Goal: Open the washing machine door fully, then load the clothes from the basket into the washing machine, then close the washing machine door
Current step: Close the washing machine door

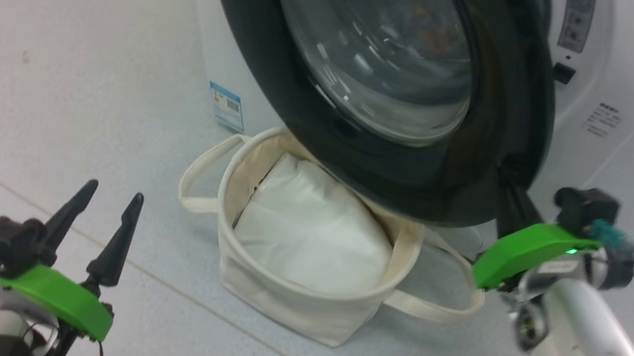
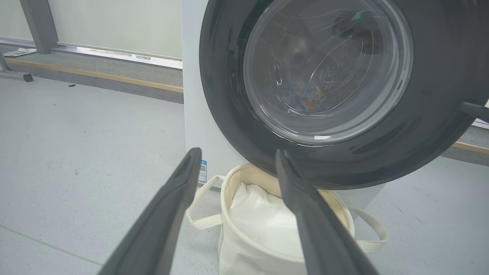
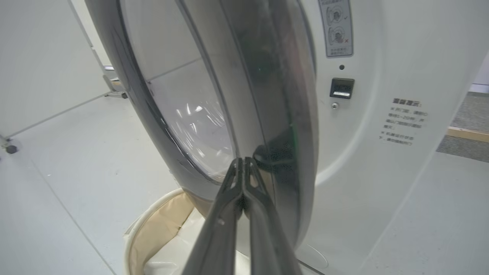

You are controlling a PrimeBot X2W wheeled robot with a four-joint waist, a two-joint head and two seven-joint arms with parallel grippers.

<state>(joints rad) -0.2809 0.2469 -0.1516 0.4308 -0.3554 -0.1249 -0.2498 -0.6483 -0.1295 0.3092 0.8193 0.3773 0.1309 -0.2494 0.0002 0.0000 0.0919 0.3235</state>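
**Student:** What does the right claw show?

**Instructor:** Fingers pressed together, nothing between them. The tips sit at the glossy black rim of the washing machine door, low on its free edge. They meet their own reflection there: touching, or very nearly.

**Student:** And the door relative to that claw?

**Instructor:** Directly ahead of the fingertips. The door stands ajar, hinged on the robot's left, its free edge swung out on the right. On that side a gap shows between the rim and the washing machine, with the latch socket exposed. The gap lies beyond the rim, along the line of the fingers. A push that way would, in my judgement, seat the door.

**Student:** The other arm?

**Instructor:** Left claw, fingers spread and empty, low over the floor, well apart from the door. The right arm is the nearer.

**Student:** Where is the load?

**Instructor:** The clothes, blue with orange print, show through the glass, inside the drum. The basket, under the door's lower rim, holds a white pad. Loading appears done; closing remains.
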